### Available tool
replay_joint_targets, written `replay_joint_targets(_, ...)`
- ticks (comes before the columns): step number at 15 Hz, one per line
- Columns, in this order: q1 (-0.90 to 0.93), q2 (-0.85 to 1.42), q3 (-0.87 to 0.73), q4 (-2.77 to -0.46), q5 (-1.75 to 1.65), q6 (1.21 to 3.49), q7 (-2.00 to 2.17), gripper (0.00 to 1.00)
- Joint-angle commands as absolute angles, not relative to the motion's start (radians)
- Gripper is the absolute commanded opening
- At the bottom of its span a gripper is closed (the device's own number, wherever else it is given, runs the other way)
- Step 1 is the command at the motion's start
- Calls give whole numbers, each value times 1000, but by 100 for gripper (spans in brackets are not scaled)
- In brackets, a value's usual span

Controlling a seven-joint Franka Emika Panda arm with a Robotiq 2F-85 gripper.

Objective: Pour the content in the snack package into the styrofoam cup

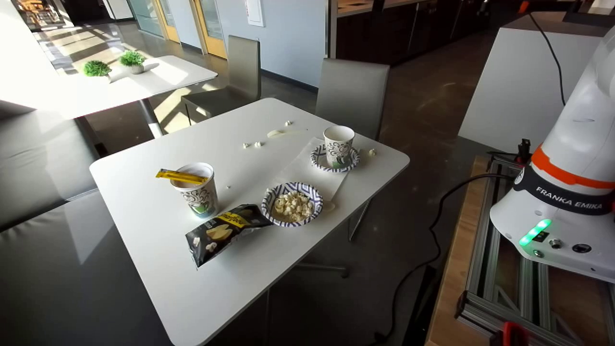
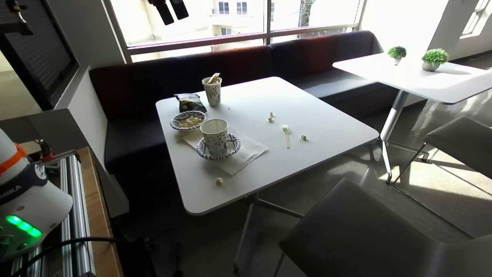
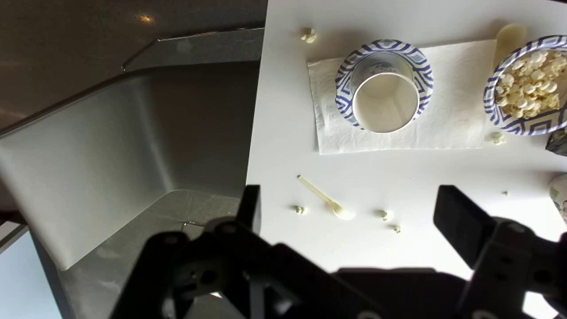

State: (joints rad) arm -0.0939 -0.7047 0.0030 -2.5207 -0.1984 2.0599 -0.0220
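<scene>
The snack package, a black foil pouch with yellow print (image 1: 226, 231), lies on the white table near a patterned white cup (image 1: 201, 199); it also shows in an exterior view (image 2: 190, 103). Only its corner (image 3: 559, 142) shows in the wrist view. A yellow stick packet (image 1: 182, 176) lies across that cup's rim. A second patterned cup (image 1: 338, 144) stands upright on a blue-patterned paper plate; its open mouth (image 3: 386, 103) faces the wrist camera. I cannot tell which cup is meant. My gripper (image 3: 348, 204) is open and empty, high above the table; its fingers show in an exterior view (image 2: 175, 20).
A frilly paper bowl (image 1: 314, 193) of popcorn stands beside the pouch. A white napkin (image 2: 248, 152) lies under the plate. A pale fork (image 3: 325, 195) and loose popcorn (image 3: 308, 35) lie on the table (image 2: 326, 127). Grey chairs (image 1: 353, 91) stand at the table's side.
</scene>
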Motion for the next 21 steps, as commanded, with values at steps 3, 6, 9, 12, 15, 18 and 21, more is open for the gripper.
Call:
replay_joint_targets(3,-55,-754,49,-2575,-206,2056,12,100)
replay_joint_targets(6,37,-807,136,-2677,-197,2091,18,100)
replay_joint_targets(9,141,-802,264,-2756,-214,2197,74,100)
replay_joint_targets(12,207,-648,404,-2743,-231,2409,152,100)
replay_joint_targets(15,186,-522,541,-2763,-320,2663,201,100)
replay_joint_targets(18,-19,-380,729,-2725,-550,2822,283,100)
replay_joint_targets(21,-43,-422,758,-2741,-600,2801,300,100)
